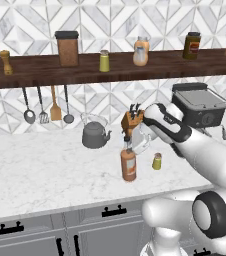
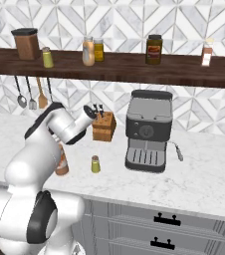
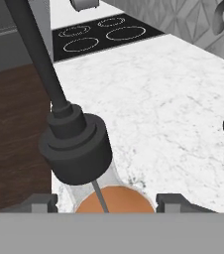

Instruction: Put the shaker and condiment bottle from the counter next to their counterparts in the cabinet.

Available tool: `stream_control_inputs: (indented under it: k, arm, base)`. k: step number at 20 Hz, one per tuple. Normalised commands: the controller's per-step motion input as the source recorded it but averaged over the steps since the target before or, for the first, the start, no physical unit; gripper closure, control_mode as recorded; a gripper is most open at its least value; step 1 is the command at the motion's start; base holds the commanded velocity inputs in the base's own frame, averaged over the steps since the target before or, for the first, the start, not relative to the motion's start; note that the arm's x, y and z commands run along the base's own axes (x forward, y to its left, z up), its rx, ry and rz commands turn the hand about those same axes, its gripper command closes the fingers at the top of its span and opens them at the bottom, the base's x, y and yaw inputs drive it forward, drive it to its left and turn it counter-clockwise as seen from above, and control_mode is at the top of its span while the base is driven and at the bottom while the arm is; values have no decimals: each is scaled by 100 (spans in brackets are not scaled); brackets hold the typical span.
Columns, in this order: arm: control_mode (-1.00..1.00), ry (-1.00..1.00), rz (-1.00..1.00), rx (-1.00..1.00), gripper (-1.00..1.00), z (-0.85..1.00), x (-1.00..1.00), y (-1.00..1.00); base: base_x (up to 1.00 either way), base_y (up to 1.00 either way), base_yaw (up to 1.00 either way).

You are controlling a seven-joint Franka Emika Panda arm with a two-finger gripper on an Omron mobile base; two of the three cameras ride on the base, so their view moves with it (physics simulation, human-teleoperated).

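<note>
Partly closed jaws of my gripper sit one to each side of the condiment bottle just below its black pourer; whether the pads press the glass I cannot tell. That bottle stands upright at lower centre of the left base view, on the counter. Just right of it, apart, stands the shaker. Its twin shaker and the squat orange bottle stand along the cabinet across the top. Behind sit a grey kettle, knife block and espresso machine.
</note>
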Motion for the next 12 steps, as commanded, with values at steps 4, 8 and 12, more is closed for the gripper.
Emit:
stream_control_inputs:
  k: [4, 8, 12]
  arm:
    - [-100, 0, 0, 1, 100, 33, 11, -3]
    - [-100, 1, 0, 0, 100, 36, 0, -12]
    - [-100, 6, 0, 0, 100, 32, -12, -27]
  base:
    - [0, 0, 0]
    - [0, 0, 0]
    - [0, 0, 0]
